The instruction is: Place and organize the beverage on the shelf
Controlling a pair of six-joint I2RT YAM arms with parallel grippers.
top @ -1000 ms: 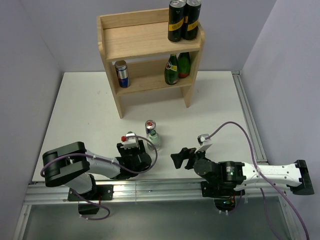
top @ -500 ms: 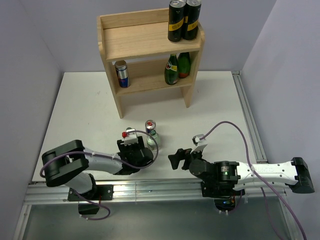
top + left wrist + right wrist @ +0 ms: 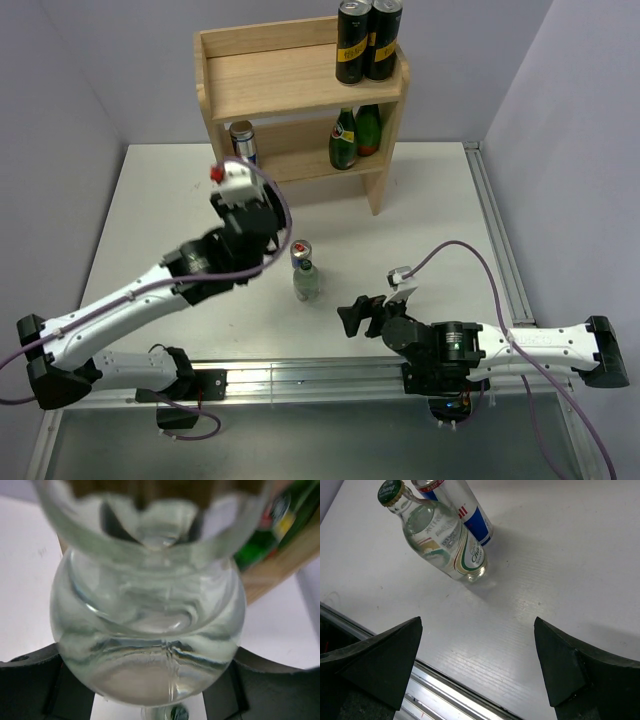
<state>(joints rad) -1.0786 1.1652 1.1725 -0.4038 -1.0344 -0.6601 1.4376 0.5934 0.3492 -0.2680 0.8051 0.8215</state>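
The left arm [image 3: 150,290] reaches out over the white surface [image 3: 150,210] towards the light wooden two-tier shelf [image 3: 290,85] at the far side, its wrist raised in front of the left half of the lower board. From above I cannot make out what it carries, but the wrist view is filled with a round clear glass bottle [image 3: 150,630]. The black left fingers [image 3: 30,680] press against it on both sides, clamped on the glass. Past that bottle, blurred, are the shelf's wood and a patch of green glass. On the shelf's lower board two dark-green glass bottles [image 3: 355,135] stand side by side at the right end. A short blue-silver can [image 3: 243,140] stands at the left end, partly hidden behind the left wrist. Three tall black cans with yellow bands [image 3: 367,40] stand together at the right end of the rimmed top board. Out on the surface, between the two arms, a second clear bottle with a green cap [image 3: 306,283] [image 3: 442,542] stands upright. Another blue-silver can [image 3: 299,252] [image 3: 470,512] is just behind it, on the shelf side, and whether they touch I cannot tell. The right arm lies low along the near edge. The black right fingers [image 3: 350,315] [image 3: 380,655] are spread wide with only bare surface between them, pointing at that bottle and can from a little way off.
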